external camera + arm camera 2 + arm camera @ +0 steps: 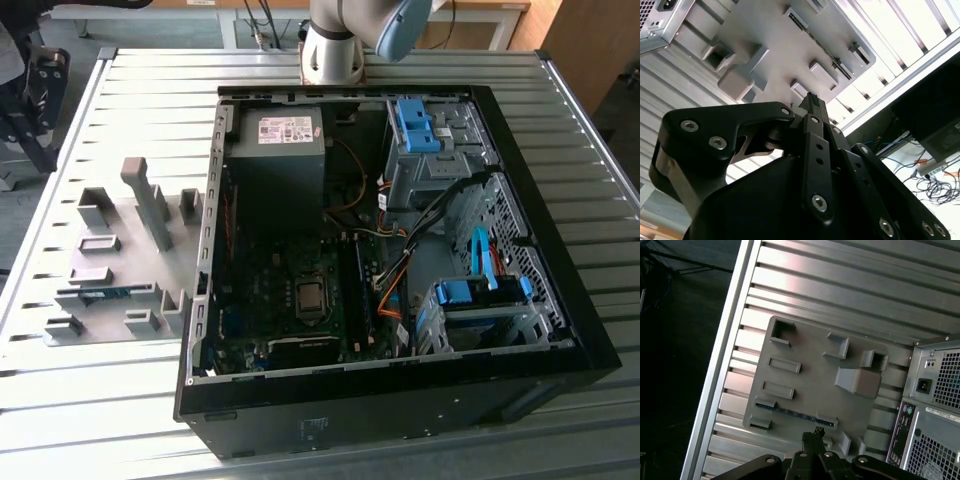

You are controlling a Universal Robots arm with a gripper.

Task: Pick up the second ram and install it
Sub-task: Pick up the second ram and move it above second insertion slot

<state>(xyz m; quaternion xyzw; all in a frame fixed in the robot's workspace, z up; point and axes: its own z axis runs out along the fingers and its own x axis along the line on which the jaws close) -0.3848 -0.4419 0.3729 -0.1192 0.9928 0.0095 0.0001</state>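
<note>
Ribbed aluminium tabletop [150, 100] carries an open desktop computer case [560, 330] lying on its side; just beside it, at the exterior view's left, lies a flat grey fixture plate [120, 250] with raised holders; inside the case are the motherboard [270, 290], a grey power supply [278, 150] and light-blue drive-bay brackets [415, 122]; the arm's base [333, 50] stands at the tabletop's far edge, behind the case; the second ram [105, 293] rests on the plate, a thin blue stick running along close to the plate's near edge, its ends caught in two small holders; in the first wrist view the second ram [792, 414] reads as a dark narrow strip near one edge of the plate [805, 370]; the gripper [813, 432] hangs high above the plate, well away from the stick; in the second wrist view the gripper [811, 99] points at the plate [770, 30]; its fingers seem pressed together with nothing between them, though the dark tips make that hard to judge
</note>
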